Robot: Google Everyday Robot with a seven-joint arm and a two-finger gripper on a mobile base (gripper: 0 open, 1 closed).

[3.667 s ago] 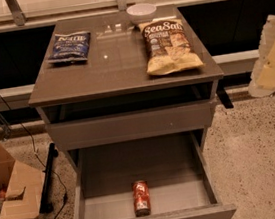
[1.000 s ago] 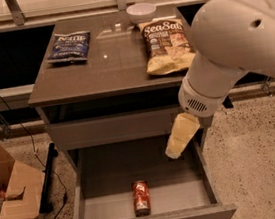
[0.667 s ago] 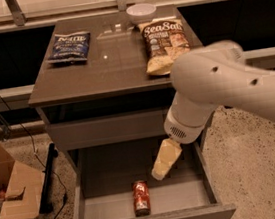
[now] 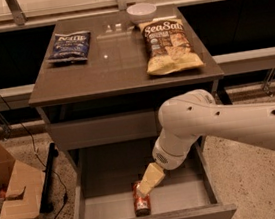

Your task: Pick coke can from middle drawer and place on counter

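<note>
Where the middle drawer [image 4: 107,183] stands pulled out, coke can [image 4: 142,207]: on its floor, near the front panel
End effector [image 4: 148,181]: just above the can; grip cannot be told

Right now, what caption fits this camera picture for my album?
Gripper poised over the can in the open drawer.

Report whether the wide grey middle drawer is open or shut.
Open: the wide grey drawer juts out, floor exposed, small red soda can inside, gripper just over it.
</note>
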